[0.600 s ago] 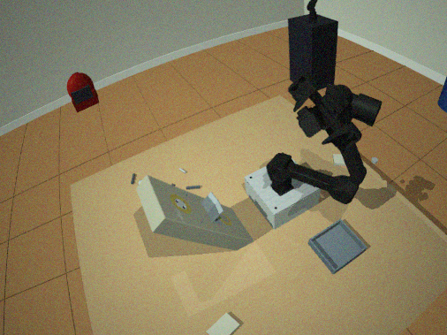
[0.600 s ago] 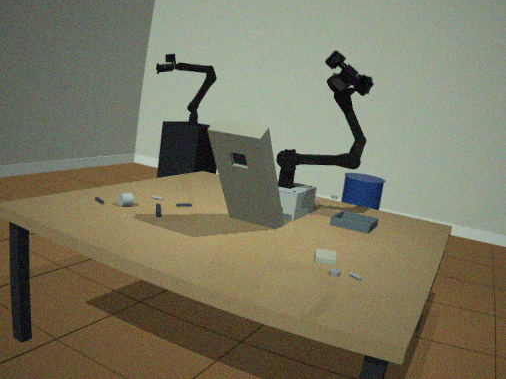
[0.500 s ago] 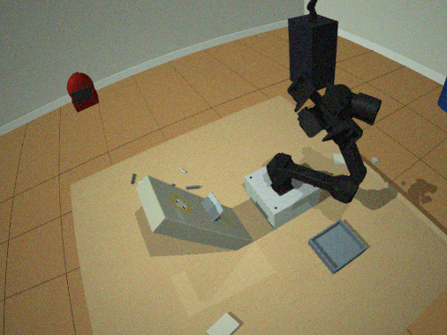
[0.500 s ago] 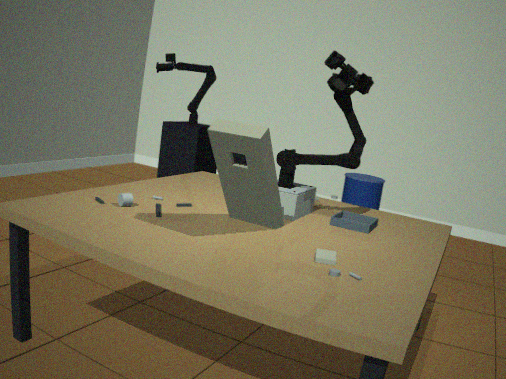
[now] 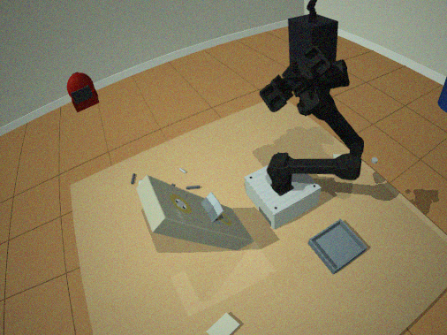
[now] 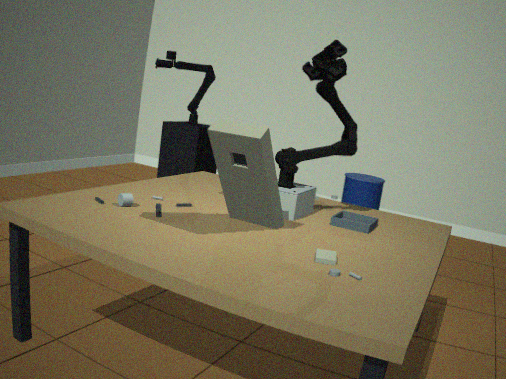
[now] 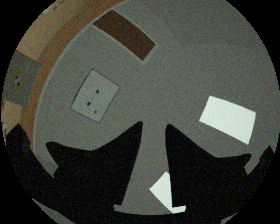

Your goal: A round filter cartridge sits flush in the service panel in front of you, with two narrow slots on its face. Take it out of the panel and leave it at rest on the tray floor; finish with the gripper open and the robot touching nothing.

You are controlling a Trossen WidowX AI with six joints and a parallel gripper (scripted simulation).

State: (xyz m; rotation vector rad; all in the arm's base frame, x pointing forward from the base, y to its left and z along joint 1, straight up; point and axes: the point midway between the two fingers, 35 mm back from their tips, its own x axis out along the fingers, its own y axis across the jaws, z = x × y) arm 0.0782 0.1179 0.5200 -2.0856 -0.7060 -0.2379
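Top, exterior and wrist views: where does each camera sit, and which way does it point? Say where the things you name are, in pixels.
Top: above the table (image 5: 132, 285), looking obliquely down; the arm, its base and the gripper (image 5: 275, 95) show.
Exterior: beyond the table's far side, behind the service panel (image 5: 190, 224) (image 6: 250, 188), facing the robot; whole arm visible.
Wrist: on the arm near the gripper (image 7: 154, 125), looking past dark fingers mostly at a wall.
Top and exterior share the panel and the tray (image 5: 337, 247) (image 6: 354, 221).

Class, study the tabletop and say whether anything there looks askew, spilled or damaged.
Nothing looks spilled or damaged. The service panel leans, but its wedge-shaped housing seems built that way. The tray sits flat.
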